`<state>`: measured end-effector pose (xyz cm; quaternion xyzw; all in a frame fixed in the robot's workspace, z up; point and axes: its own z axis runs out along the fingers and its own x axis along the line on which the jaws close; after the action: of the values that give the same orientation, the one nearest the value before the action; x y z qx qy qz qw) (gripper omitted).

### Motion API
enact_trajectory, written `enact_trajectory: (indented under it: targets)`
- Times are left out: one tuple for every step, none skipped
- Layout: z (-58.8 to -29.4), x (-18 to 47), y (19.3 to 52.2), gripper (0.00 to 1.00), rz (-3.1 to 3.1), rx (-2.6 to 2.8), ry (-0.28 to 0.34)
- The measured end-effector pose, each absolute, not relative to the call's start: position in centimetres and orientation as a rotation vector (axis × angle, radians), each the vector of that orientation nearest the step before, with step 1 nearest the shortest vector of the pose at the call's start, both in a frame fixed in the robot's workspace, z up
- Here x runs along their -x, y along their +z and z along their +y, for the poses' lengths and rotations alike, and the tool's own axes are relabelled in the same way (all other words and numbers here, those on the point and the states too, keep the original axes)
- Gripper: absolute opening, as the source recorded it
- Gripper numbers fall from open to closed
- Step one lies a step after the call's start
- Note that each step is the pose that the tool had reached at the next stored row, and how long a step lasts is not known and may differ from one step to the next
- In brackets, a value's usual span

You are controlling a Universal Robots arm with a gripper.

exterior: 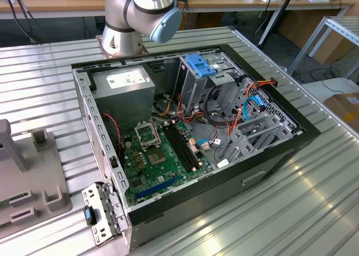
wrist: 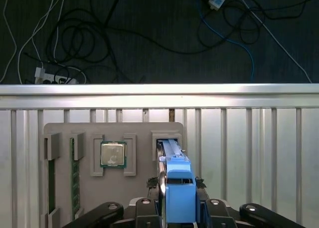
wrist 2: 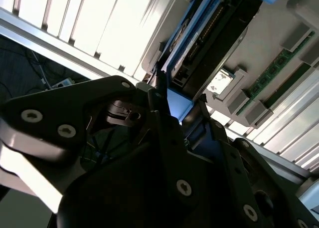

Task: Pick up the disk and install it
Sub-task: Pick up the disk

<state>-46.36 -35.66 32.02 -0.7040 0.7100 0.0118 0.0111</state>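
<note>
Gripper tight around upright disk

Smooth bright-blue plastic carrier on disk, faint sheen. Matt black gripper at disk, shiny screw heads. Matt grey plastic tray under disk. Glossy ribbed bare-metal table beyond disk
</note>
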Motion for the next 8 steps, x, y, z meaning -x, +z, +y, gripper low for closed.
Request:
enact_trajectory:
  targets:
    - [-35.7,46.4,32.1,0.36,2.215,2.196,0.037]
    - [-35.7,46.4,32.2,0.36,2.215,2.196,0.037]
    - [-35.7,46.4,32.4,0.36,2.215,2.196,0.037]
    - [-35.7,46.4,32.6,0.36,2.215,2.196,0.037]
    - [-35.7,46.4,32.8,0.36,2.215,2.196,0.037]
    - [-35.7,46.4,33.0,0.36,2.215,2.196,0.037]
    - [-35.7,46.4,33.4,0.36,2.215,2.196,0.037]
    - [-35.7,46.4,33.5,0.36,2.215,2.196,0.037]
